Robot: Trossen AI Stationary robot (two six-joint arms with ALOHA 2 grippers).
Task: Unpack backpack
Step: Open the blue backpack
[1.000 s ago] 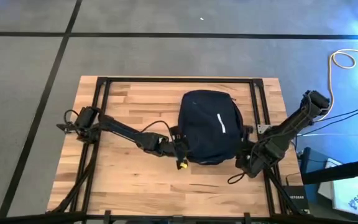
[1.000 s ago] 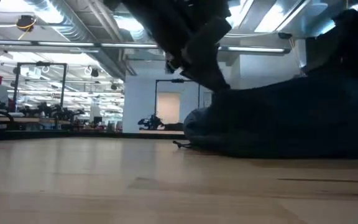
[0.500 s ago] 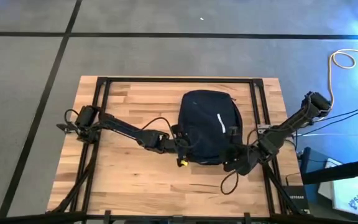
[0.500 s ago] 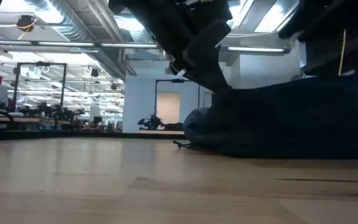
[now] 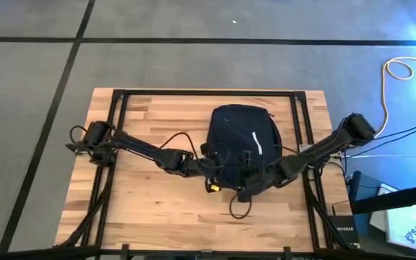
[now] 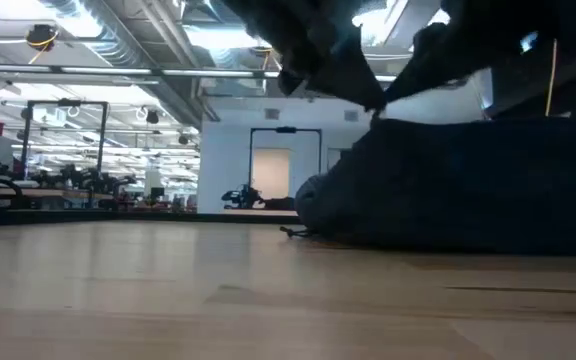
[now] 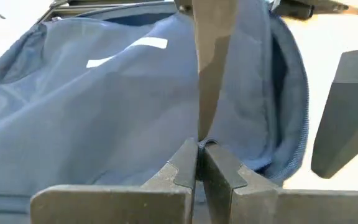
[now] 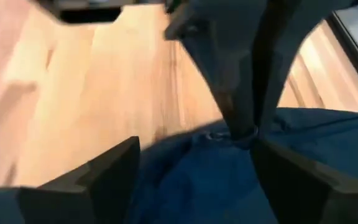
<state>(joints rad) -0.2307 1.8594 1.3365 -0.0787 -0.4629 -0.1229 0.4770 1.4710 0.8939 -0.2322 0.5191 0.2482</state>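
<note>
The dark navy backpack [image 5: 240, 144] lies flat on the wooden table, its white stripe [image 5: 256, 144] facing up. It fills the right half of the low view [image 6: 468, 190]. My left gripper [image 5: 215, 172] is at the backpack's near left corner, shut on a small bit of blue fabric. My right gripper [image 5: 246, 189] hovers open over the backpack's near edge, just right of the left gripper. Its two fingers [image 8: 107, 168] stand wide apart above the blue fabric [image 8: 229, 180], with nothing between them. My left gripper pinches the small bit of the backpack's blue edge [image 7: 202, 142] between the two shut fingertips. One finger of my right gripper reaches close to these fingertips, over the backpack's blue fabric. The backpack's body stays on the table.
A black metal frame [image 5: 193, 92] borders the tabletop. Bare wood lies left of and in front of the backpack [image 5: 150, 209]. A small yellow piece [image 5: 211, 191] shows at the backpack's near left corner. Cables [image 5: 403, 72] lie on the floor at the right.
My right gripper has gone toward the table's left edge along the backpack's near side and now stands close to my left gripper. My left gripper has stayed at the backpack's blue edge.
</note>
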